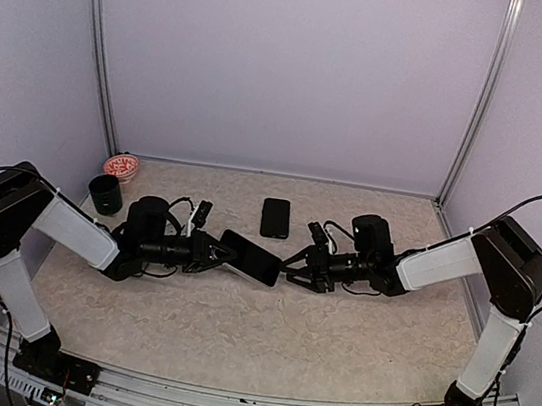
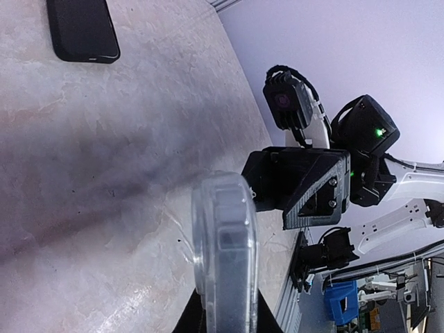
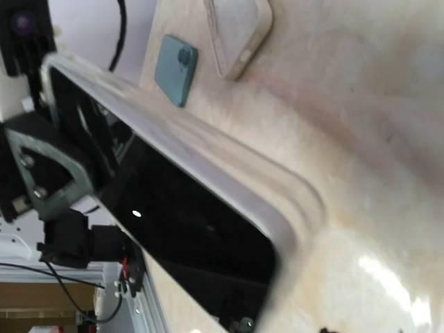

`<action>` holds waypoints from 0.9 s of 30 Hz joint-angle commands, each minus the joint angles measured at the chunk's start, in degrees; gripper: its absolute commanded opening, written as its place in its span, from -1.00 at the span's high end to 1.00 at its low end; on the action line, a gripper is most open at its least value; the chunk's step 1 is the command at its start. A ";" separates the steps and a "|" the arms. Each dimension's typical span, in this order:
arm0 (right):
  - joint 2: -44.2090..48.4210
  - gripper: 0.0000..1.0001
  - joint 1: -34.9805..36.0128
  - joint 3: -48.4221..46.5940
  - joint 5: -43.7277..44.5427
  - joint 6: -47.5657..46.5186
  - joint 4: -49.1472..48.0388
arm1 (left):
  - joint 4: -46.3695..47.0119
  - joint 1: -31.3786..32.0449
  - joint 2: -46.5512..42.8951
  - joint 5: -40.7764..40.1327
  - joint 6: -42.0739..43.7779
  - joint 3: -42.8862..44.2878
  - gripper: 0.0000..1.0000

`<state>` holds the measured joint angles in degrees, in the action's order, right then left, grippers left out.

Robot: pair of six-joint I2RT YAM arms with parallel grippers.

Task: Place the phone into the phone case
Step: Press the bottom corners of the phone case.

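We see left gripper (image 1: 219, 252) clamped on phone (image 1: 251, 259); its long axis runs straight ahead to right gripper (image 1: 290, 266), nearer the far end, grip we cannot tell.

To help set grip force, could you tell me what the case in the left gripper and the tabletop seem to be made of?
Case: clear plastic, possibly soft silicone; the rim is translucent and glossy. Tabletop: beige marbled surface with a slight sheen, shown by soft highlights; the actual material is unclear.
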<state>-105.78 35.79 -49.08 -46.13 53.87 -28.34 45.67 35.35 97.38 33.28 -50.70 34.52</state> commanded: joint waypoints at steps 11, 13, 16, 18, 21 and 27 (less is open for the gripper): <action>4.00 -0.16 -0.99 0.50 -9.85 -9.78 -1.10 | 9.14 -1.30 -6.31 7.49 0.26 -0.31 0.75; 4.12 -0.16 -1.05 0.45 -12.13 -10.21 -2.45 | 10.45 -1.28 -6.55 8.48 -0.42 -0.57 0.75; 4.79 -0.15 -0.99 0.57 -16.31 -10.45 -5.05 | 12.75 -1.25 -6.36 10.23 -1.69 -0.89 0.75; 5.25 -0.16 -0.99 0.73 -18.39 -10.78 -6.46 | 14.85 -1.25 -6.04 11.53 -2.84 -1.11 0.75; 5.49 -0.16 -0.99 0.84 -21.23 -11.31 -7.98 | 19.98 -1.25 -4.80 13.56 -5.69 -1.74 0.75; 6.18 -0.16 -0.99 2.22 -24.60 -11.48 -11.46 | 26.62 -0.96 -2.15 16.05 -10.14 -1.87 0.76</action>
<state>-101.62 35.27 -48.01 -66.28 43.79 -36.16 62.22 34.41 93.97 46.17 -57.45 32.71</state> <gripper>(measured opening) 0.578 0.126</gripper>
